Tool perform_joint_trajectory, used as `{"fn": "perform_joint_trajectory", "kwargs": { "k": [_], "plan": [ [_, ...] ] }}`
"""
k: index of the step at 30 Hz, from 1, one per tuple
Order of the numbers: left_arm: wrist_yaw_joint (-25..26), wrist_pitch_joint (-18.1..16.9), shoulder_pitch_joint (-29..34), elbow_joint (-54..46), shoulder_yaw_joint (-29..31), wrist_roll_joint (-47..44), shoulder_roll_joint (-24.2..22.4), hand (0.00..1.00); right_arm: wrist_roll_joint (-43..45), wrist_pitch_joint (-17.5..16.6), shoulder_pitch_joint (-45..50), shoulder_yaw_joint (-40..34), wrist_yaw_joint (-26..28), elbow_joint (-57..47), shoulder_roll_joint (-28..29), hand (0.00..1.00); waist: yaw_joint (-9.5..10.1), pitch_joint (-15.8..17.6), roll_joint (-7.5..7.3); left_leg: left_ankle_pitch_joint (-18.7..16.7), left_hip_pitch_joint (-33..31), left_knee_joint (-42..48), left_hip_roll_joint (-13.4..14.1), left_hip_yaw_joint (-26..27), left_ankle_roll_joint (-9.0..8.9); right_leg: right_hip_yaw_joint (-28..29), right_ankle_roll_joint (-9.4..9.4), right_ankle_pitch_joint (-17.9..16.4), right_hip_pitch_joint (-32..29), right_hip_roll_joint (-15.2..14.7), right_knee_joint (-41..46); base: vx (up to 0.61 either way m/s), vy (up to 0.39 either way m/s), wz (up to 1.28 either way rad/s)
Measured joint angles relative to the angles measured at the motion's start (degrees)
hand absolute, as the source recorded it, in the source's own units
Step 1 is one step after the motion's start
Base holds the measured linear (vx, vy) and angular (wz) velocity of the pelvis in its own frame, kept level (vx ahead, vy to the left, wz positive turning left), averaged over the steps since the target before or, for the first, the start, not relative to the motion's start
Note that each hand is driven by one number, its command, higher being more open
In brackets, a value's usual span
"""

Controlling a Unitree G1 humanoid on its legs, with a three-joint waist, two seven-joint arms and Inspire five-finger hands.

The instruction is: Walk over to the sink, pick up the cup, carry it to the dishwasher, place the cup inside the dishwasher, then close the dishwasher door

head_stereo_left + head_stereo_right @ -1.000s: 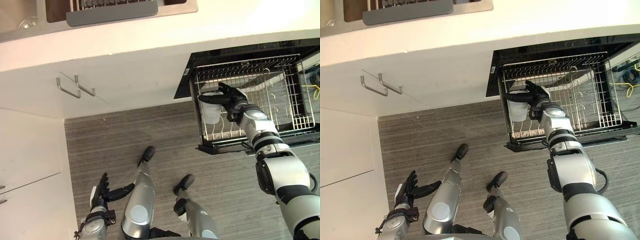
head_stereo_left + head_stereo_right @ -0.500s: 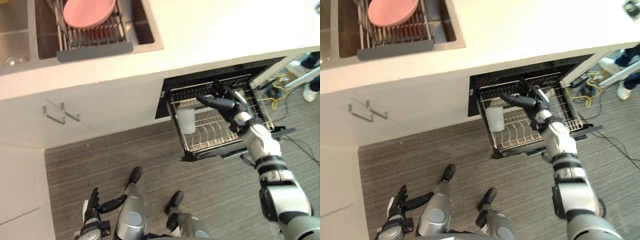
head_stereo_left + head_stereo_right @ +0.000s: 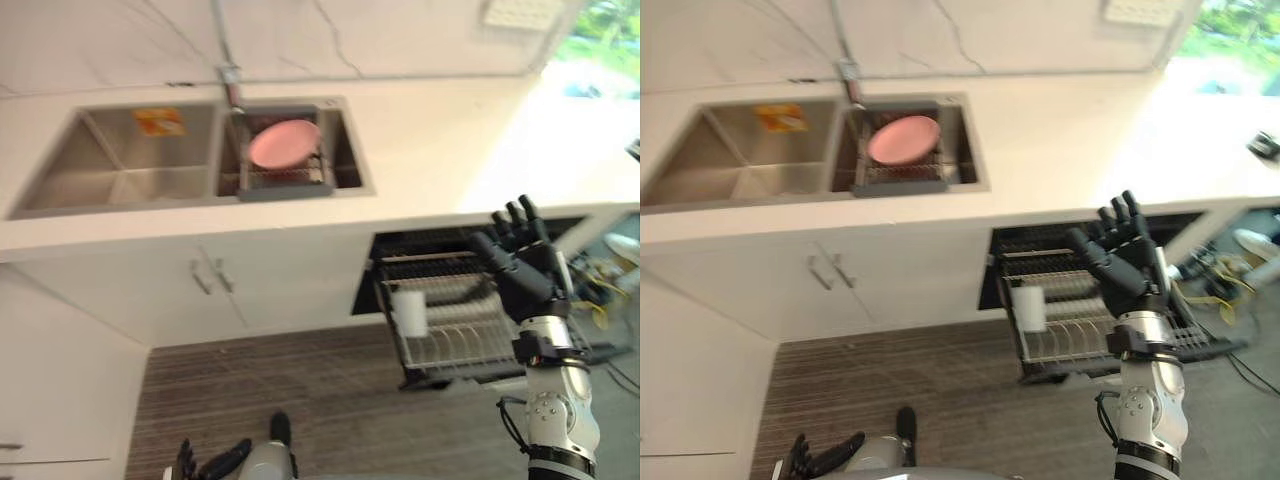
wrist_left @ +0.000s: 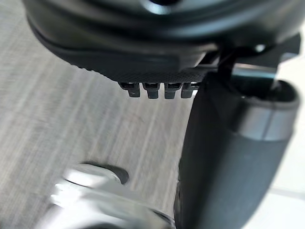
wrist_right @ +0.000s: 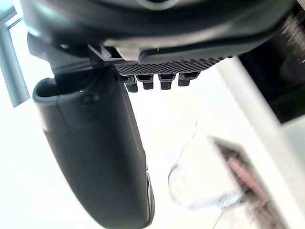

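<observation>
Both hands are holding nothing: the right hand (image 3: 520, 265) is hovering above the pulled-out rack (image 3: 470, 345) with its fingers straight and spread apart. The left hand (image 3: 212, 462) is hanging low over the floor (image 3: 330, 400), fingers likewise loose and apart. The cup (image 3: 408, 312) is standing upright at the rack's left side, clear of the right hand, so the placing looks done and closing the dishwasher appears to be the step in hand.

Doing it well probably means bringing the right hand down to the rack's front edge and sliding the rack fully in first (a rack sticking out would block the door). The push should be low and even so the cup is not tipping. Then the hand should be getting under the lip of the dishwasher door (image 3: 440, 380) and lifting steadily until it is sitting flush. The pink plate (image 3: 284, 143) in the sink (image 3: 110, 190) is playing no part.
</observation>
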Motion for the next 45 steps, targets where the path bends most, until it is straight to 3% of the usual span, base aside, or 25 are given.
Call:
{"fn": "perform_joint_trajectory", "kwargs": {
  "k": [2,3,4,5,6,7,10,11,13,15,22,25,27,29,30,31,33,35,37,38,39,41,43,44,45],
  "plan": [
    [0.76,0.67,-0.03,1.50,-0.25,1.43,0.63,1.00,-0.01,-0.04,1.75,1.05,0.71,-2.25,2.46,1.00,-0.24,0.15,-0.26,-0.71,2.36,-0.67,-1.40,-0.48,0.97,3.72,-0.63,0.58,-2.66,-4.15,10.69,0.08,0.196,0.16],
    [1.00,1.32,-0.89,2.75,-1.64,2.25,1.86,1.00,-0.08,-0.17,3.08,1.82,0.78,-3.62,3.63,1.00,-1.10,0.47,-0.74,-0.98,3.41,-0.89,-2.28,-1.36,1.50,7.45,-3.73,2.95,-6.12,-6.78,18.85,0.09,0.184,0.34],
    [1.12,1.62,-1.44,3.56,-2.29,2.40,2.35,1.00,-0.11,-0.40,3.60,2.26,0.69,-3.97,3.98,1.00,-1.56,0.58,-0.73,-1.06,3.87,-1.12,-2.47,-1.69,1.74,10.05,-7.13,5.21,-8.36,-7.54,23.13,0.10,0.171,0.34],
    [1.53,2.42,-2.29,4.16,-3.33,2.38,3.01,1.00,-0.16,-1.06,4.46,2.82,0.52,-4.16,4.29,1.00,-2.20,0.67,-0.20,-1.13,4.72,-1.75,-2.50,-2.51,2.02,14.60,-13.50,9.23,-12.27,-7.73,28.92,0.10,0.144,0.41],
    [1.70,3.54,-3.23,4.39,-4.86,2.30,4.55,1.00,-0.16,-1.34,5.17,2.92,0.45,-4.19,5.15,1.00,-3.51,1.28,-0.35,-0.89,5.47,-2.25,-2.10,-4.22,2.50,23.13,-10.78,5.45,-17.17,-3.75,35.68,0.11,0.123,0.67],
    [1.72,4.37,-4.18,4.98,-6.48,2.23,6.03,1.00,-0.15,-1.73,6.42,2.92,0.14,-4.80,5.73,1.00,-4.98,1.42,-0.42,-0.81,5.23,-2.58,-1.71,-6.26,2.64,29.08,-7.04,-0.91,-20.17,2.94,37.25,0.07,0.065,0.78],
    [1.39,4.64,-4.94,6.44,-6.92,2.26,7.03,1.00,0.43,-3.94,9.95,2.43,-0.69,-9.85,5.75,1.00,-7.10,1.32,-1.67,-0.47,5.53,-4.35,-3.27,-8.12,3.16,31.03,-3.29,-7.17,-22.53,10.29,27.88,0.12,0.000,0.67],
    [1.26,4.63,-4.89,7.11,-6.93,2.30,7.00,1.00,1.18,-4.84,10.52,2.41,-0.80,-11.24,5.68,1.00,-7.38,1.03,-2.20,-0.46,5.94,-4.62,-4.11,-8.62,3.17,30.93,-3.49,-7.56,-22.43,11.46,22.84,0.19,-0.080,0.50],
    [0.53,4.29,-4.95,8.30,-6.97,2.34,7.05,1.00,3.04,-6.40,10.69,2.53,-0.78,-12.34,5.65,1.00,-7.71,0.69,-2.79,-1.09,6.69,-4.59,-5.96,-9.64,3.16,31.36,-6.19,-4.62,-20.81,12.89,10.86,0.19,-0.117,0.33],
    [0.42,4.24,-5.06,8.52,-7.51,2.33,7.12,1.00,3.31,-6.44,10.24,2.63,-1.58,-12.07,5.38,1.00,-7.52,0.17,-1.84,-1.66,7.21,-3.97,-5.43,-10.33,2.30,30.99,-7.96,-5.48,-17.05,13.93,5.40,0.17,-0.089,0.14],
    [0.43,3.70,-4.99,9.22,-7.76,2.46,7.08,1.00,3.31,-6.63,7.62,2.78,-2.31,-11.78,5.36,1.00,-7.32,-0.27,-1.23,-5.88,10.09,-1.51,-1.89,-7.87,0.23,32.35,-9.70,-3.40,-9.86,18.38,-3.56,0.15,-0.055,-0.19],
    [0.50,3.19,-5.41,10.51,-7.75,2.40,7.06,1.00,3.31,-6.58,7.62,2.94,-2.30,-11.73,5.36,1.00,-7.31,-0.19,-0.82,-9.71,8.59,3.60,-0.71,-5.62,-0.30,34.47,-9.97,-3.57,-9.69,19.57,-3.80,0.08,-0.020,-0.41],
    [1.03,2.49,-5.37,11.13,-7.62,2.24,6.39,1.00,3.29,-6.56,8.04,4.42,-2.22,-11.77,5.20,1.00,-7.35,0.47,0.46,-14.62,5.44,12.98,1.26,-3.21,-2.48,36.05,-10.90,-5.49,-9.86,20.91,-2.61,0.03,-0.010,-0.38],
    [1.54,1.45,-5.96,10.98,-6.65,1.26,6.00,1.00,3.16,-6.58,9.04,5.26,-2.13,-11.91,5.06,1.00,-7.64,0.44,0.38,-15.21,-0.31,24.36,2.62,-1.18,-3.23,36.03,-10.89,-6.06,-10.17,20.63,-2.32,0.00,-0.008,-0.07],
    [1.67,0.45,-6.25,10.48,-5.73,-0.58,4.84,1.00,2.97,-6.57,9.17,5.59,-2.10,-12.58,4.36,1.00,-7.53,0.67,1.57,-14.68,-4.60,33.19,4.20,-0.32,-4.20,36.07,-11.39,-5.97,-9.63,20.72,-2.58,0.00,0.000,0.00],
    [1.63,0.37,-6.23,10.49,-5.36,-0.98,4.49,1.00,2.99,-6.59,9.18,5.95,-2.09,-12.96,4.26,1.00,-7.50,0.74,1.59,-15.45,-5.63,34.81,4.54,-0.01,-4.65,36.07,-11.52,-5.93,-9.55,20.57,-2.81,0.05,0.046,0.02],
    [1.74,0.24,-6.09,10.50,-4.92,-1.06,3.78,1.00,3.01,-6.87,8.66,6.27,-2.07,-13.50,4.17,1.00,-7.27,0.64,2.25,-17.31,-7.18,30.43,4.38,0.16,-3.98,36.37,-11.25,-6.10,-8.27,19.19,-4.05,0.09,0.108,0.02],
    [1.80,-0.22,-5.82,10.31,-4.90,-0.97,3.59,1.00,3.00,-8.18,8.00,7.38,-2.06,-13.58,3.96,1.00,-6.01,0.77,2.01,-15.79,-9.27,22.50,3.80,-0.76,-4.28,37.25,-10.51,-6.55,-7.42,17.17,-4.90,0.16,0.172,-0.14],
    [2.62,-0.98,-3.72,9.62,-5.03,-0.46,2.46,1.00,3.01,-9.82,6.64,9.88,-2.06,-13.42,3.38,1.00,-4.92,0.71,2.32,-8.09,-9.56,13.47,3.81,-4.01,-6.39,39.29,-8.75,-7.66,-5.49,15.70,-6.14,0.25,0.292,-0.44],
    [2.72,-0.97,-3.26,9.86,-5.04,-0.17,2.20,1.00,3.00,-10.07,6.23,10.58,-2.04,-13.40,3.07,1.00,-4.44,0.70,2.32,-6.29,-8.90,13.55,3.60,-3.83,-6.24,40.27,-8.05,-8.11,-5.03,15.21,-6.11,0.32,0.359,-0.74],
    [2.69,-0.92,-2.84,10.49,-5.28,0.02,2.49,1.00,2.96,-10.79,5.11,12.18,-1.89,-13.39,2.75,1.00,-3.64,0.46,2.51,-4.94,-8.17,14.46,2.48,-3.31,-4.18,42.18,-6.84,-8.92,-4.61,14.04,-5.98,0.28,0.296,-0.66],
    [2.42,-0.84,-2.58,10.68,-5.74,0.05,3.28,1.00,2.95,-11.87,4.12,13.43,-0.83,-13.40,2.70,1.00,-3.92,0.00,0.95,-7.03,-7.83,15.47,0.06,-1.88,-0.73,42.93,-5.34,-9.72,-4.05,11.53,-5.27,0.30,0.301,-0.35],
    [2.35,-0.64,-3.57,10.95,-6.38,0.16,3.92,1.00,2.97,-12.03,4.05,13.34,-0.59,-13.16,2.58,1.00,-4.22,0.02,0.59,-7.94,-5.15,14.12,-1.64,-1.27,0.86,43.07,-5.10,-9.58,-5.38,10.27,0.79,0.29,0.242,-0.06],
    [2.37,-0.64,-3.86,11.42,-6.72,1.01,4.23,1.00,3.02,-11.72,3.94,13.27,-0.47,-13.12,2.58,1.00,-4.23,0.05,0.59,-8.52,-2.14,12.12,-2.19,-0.71,1.72,43.41,-4.34,-9.61,-8.15,10.06,9.68,0.28,0.198,-0.22],
    [2.50,-0.62,-3.97,11.76,-6.86,1.82,4.69,1.00,3.04,-11.41,3.66,13.32,0.19,-13.12,2.60,1.00,-4.44,0.30,0.08,-9.38,1.30,9.87,-2.85,-0.33,2.81,43.51,-2.10,-7.93,-12.66,9.56,21.15,0.27,0.179,-0.23]
  ]
}}
